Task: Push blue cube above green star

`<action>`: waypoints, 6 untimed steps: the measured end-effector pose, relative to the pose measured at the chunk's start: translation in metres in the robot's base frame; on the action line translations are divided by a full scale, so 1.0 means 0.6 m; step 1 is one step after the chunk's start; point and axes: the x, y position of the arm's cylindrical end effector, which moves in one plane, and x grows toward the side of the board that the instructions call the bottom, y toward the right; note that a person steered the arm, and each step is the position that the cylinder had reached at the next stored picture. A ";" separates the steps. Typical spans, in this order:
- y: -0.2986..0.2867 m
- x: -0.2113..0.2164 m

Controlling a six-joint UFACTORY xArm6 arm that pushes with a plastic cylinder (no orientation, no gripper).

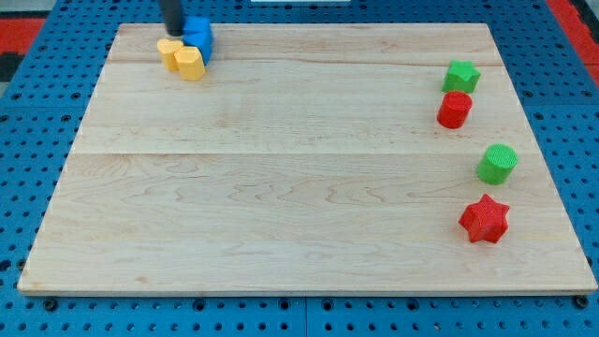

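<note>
Pale wood fills most of the view: the board [281, 187] is a light plank panel lying on a blue pegboard bench [28, 150] (with red showing at the top corners). Going near to far, the closest block is the red star [484, 219] at the view's lower right, then the green cylinder [497, 164] above it, then the red cylinder [455, 109], and touching or just above that, the green star [460, 76]. All four sit in a loose column near the right edge.

Far off at the view's top left lies the other cluster. Two yellow blocks [182, 58] sit pressed together, their shapes hard to make out from here, perhaps a heart and a hexagon. A blue triangle sits just behind them, touching, with the blue cube behind it. My tip [174, 29] stands at the cube's left side, apparently in contact, though its very end is partly hidden. A bare rod has nothing to clench, so it holds nothing and only leans on the block.

As I judge it, the task is barely begun. The blue cube is well apart from the green star, nearly the whole board's width away, and must travel right along the top edge to finish above the star.

No brand, label or writing is readable anywhere.
</note>
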 end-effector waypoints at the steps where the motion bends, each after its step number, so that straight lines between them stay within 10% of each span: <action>1: 0.055 0.053; 4: 0.068 -0.031; 6: 0.274 0.063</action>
